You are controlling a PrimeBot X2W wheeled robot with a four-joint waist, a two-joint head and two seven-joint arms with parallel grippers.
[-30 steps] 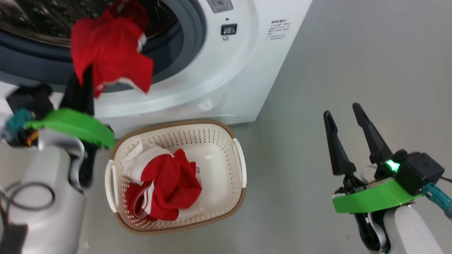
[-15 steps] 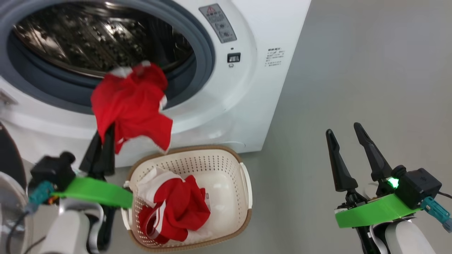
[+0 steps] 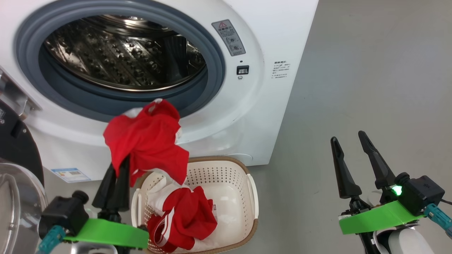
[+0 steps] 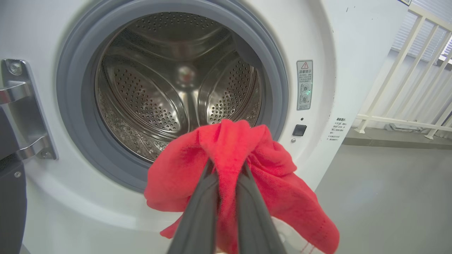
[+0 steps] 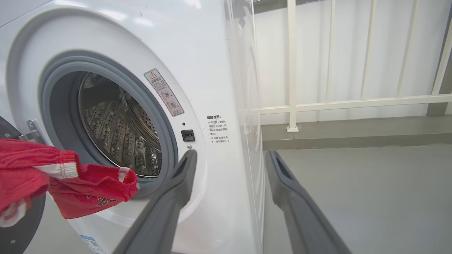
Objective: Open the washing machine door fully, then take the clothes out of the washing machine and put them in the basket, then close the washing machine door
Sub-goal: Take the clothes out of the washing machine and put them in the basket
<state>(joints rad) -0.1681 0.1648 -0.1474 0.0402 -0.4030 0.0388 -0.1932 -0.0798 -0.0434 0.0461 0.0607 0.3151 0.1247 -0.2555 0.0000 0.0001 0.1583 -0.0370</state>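
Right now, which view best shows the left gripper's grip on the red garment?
The left wrist view: the left gripper's two fingers pinch a fold of the held red garment between them. The head view shows it draped over the fingertips by the basket's rim, hiding the pinch. The right wrist view catches its white-trimmed edge.

Open floor (image 3: 370, 77) right of washing machine (image 3: 279, 31)
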